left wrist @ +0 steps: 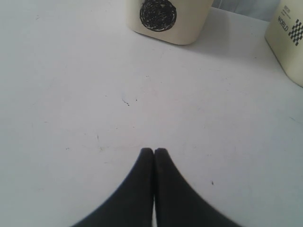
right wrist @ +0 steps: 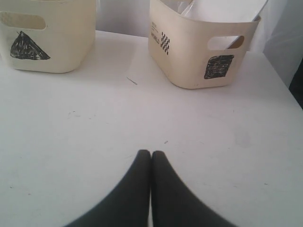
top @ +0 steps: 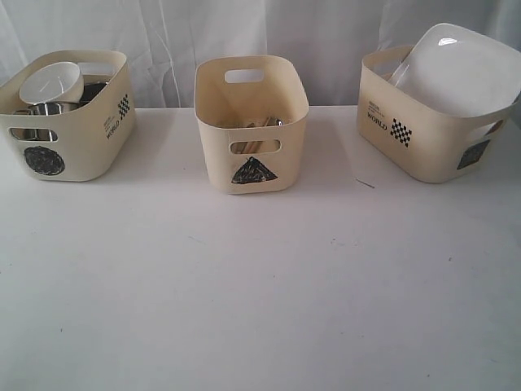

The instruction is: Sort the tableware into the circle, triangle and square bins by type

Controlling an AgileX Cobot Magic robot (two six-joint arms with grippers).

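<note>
Three cream bins stand along the back of the white table. The circle bin (top: pixel 69 122) on the left holds a white bowl (top: pixel 50 81) and steel mugs (top: pixel 47 108). In the middle, the triangle bin (top: pixel 251 126) holds wooden chopsticks (top: pixel 248 125) and steel cutlery. A large white plate (top: pixel 456 69) leans inside the square bin (top: pixel 431 130) on the right. Neither gripper shows in the exterior view. My left gripper (left wrist: pixel 154 151) is shut and empty over bare table, short of the circle bin (left wrist: pixel 165 19). My right gripper (right wrist: pixel 150 153) is shut and empty, short of the square bin (right wrist: pixel 203 52) and the triangle bin (right wrist: pixel 47 38).
The white table (top: pixel 260 277) stretches wide and bare in front of the bins. A white curtain (top: pixel 203 32) hangs behind them. A thin dark mark (top: pixel 365 183) lies on the table near the square bin.
</note>
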